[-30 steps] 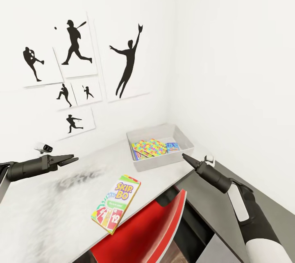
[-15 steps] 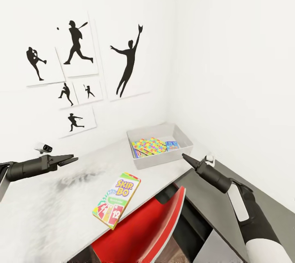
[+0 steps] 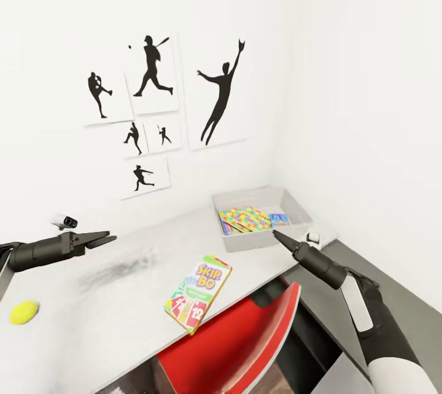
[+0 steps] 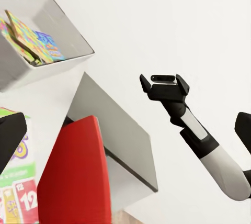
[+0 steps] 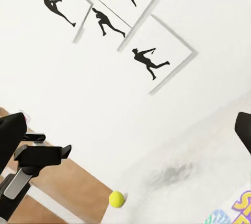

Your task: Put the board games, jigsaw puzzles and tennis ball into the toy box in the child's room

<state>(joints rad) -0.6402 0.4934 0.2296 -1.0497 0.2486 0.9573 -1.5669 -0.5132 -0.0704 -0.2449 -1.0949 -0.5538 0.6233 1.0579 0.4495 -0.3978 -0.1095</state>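
While flat on table [image 3: 123,296], Skip-Bo box [image 3: 197,293] shows yellow-green-red print.

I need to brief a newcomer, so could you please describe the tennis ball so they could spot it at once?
Start at the long pale table beneath the wall's baseball silhouettes. Far from the toy box, near the table's left end below the left gripper, lies the tennis ball: the one small round yellow-green thing, unlike the flat Skip-Bo box.

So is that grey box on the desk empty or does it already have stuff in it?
Partly filled: the toy box holds colourful jigsaw puzzles and a small blue game.
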